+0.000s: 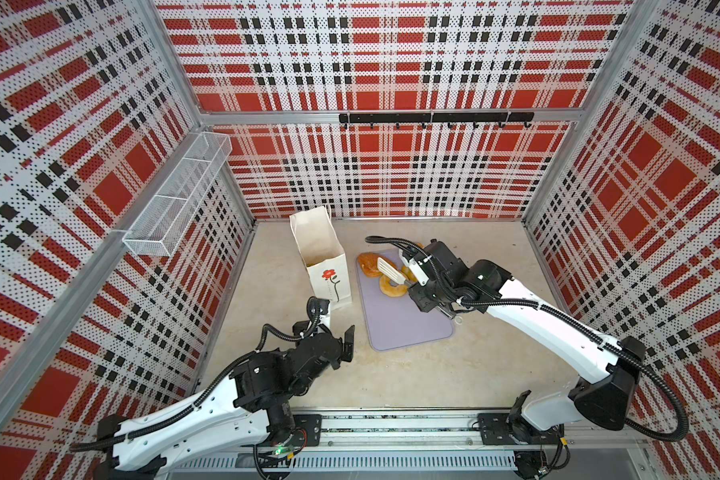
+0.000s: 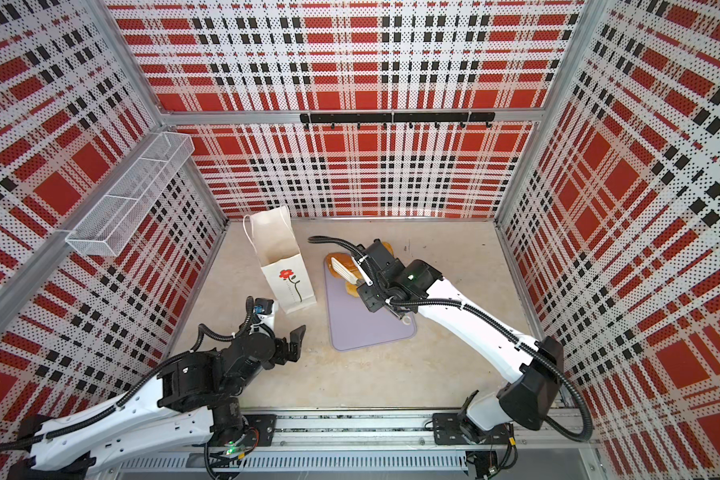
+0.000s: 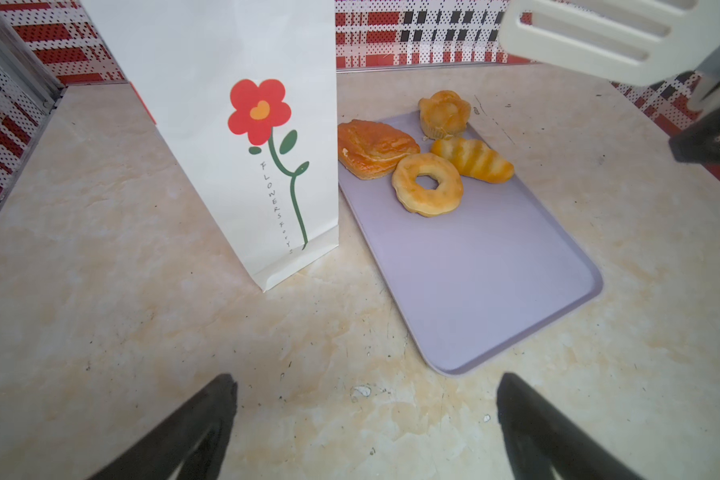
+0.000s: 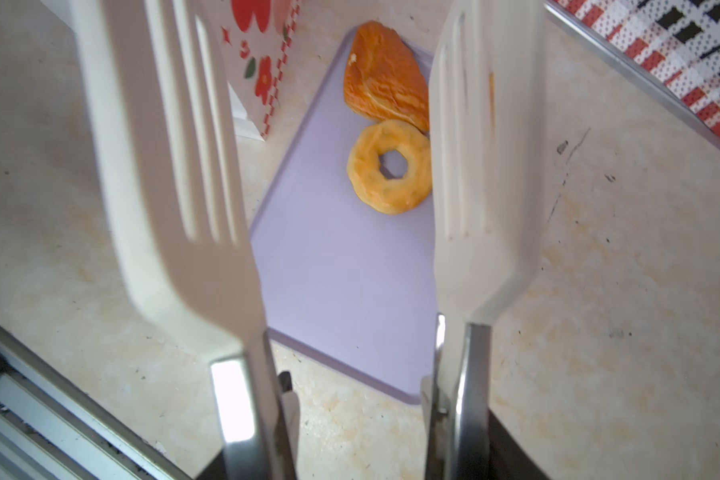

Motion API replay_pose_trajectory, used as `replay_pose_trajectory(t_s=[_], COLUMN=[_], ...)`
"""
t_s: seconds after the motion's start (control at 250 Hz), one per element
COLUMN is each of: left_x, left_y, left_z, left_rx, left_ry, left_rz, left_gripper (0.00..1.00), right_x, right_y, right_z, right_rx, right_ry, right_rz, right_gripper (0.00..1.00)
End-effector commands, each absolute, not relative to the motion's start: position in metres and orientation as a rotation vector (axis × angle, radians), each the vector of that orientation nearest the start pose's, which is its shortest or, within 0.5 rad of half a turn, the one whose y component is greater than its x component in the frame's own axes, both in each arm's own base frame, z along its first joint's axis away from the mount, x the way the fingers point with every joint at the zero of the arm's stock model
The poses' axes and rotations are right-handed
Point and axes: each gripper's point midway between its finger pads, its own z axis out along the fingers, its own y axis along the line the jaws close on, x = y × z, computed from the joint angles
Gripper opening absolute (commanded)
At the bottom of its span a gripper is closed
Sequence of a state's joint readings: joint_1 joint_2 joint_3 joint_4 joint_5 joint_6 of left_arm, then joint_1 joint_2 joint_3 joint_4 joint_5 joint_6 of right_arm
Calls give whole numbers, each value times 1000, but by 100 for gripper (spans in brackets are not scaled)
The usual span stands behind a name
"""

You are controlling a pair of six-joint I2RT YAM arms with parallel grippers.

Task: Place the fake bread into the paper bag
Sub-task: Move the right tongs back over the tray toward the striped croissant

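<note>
The right gripper (image 1: 411, 286) clasped the tongs (image 1: 387, 270) by their handles, blades apart and empty over the doughnut (image 3: 427, 185), likely to pinch it. It lay with a pastry (image 3: 375, 147), croissant (image 3: 472, 160) and bun (image 3: 444, 113) on the tray (image 3: 495, 270) beside the upright bag (image 3: 225, 104), near which the left gripper (image 3: 366, 388) gaped empty, probably to steady it

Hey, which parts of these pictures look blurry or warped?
Right wrist view: the tongs up close are blurred, while the doughnut behind them is fairly sharp. Left wrist view: the paper bag is crisp. Both top views: sharp throughout, but the wide angle makes the side walls fan outward.
</note>
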State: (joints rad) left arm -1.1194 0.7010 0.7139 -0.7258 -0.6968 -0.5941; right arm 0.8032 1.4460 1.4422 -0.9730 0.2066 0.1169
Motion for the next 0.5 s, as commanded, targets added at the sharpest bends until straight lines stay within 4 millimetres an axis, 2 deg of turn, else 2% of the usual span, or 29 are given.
replay_pose_trajectory(t_s=[0.0, 0.3, 0.496], left_x=[201, 205, 208], left_y=[-158, -184, -198], left_z=[225, 216, 210], left_rx=[176, 244, 269], left_ry=[2048, 2079, 2094], left_rz=[-258, -271, -285], left_gripper=[99, 99, 99], right_x=[289, 291, 295], right_y=[226, 173, 156], right_z=[245, 196, 174], right_rx=[-655, -584, -595], right_ry=[2352, 2475, 2535], right_rz=[125, 5, -67], right_gripper=[57, 56, 56])
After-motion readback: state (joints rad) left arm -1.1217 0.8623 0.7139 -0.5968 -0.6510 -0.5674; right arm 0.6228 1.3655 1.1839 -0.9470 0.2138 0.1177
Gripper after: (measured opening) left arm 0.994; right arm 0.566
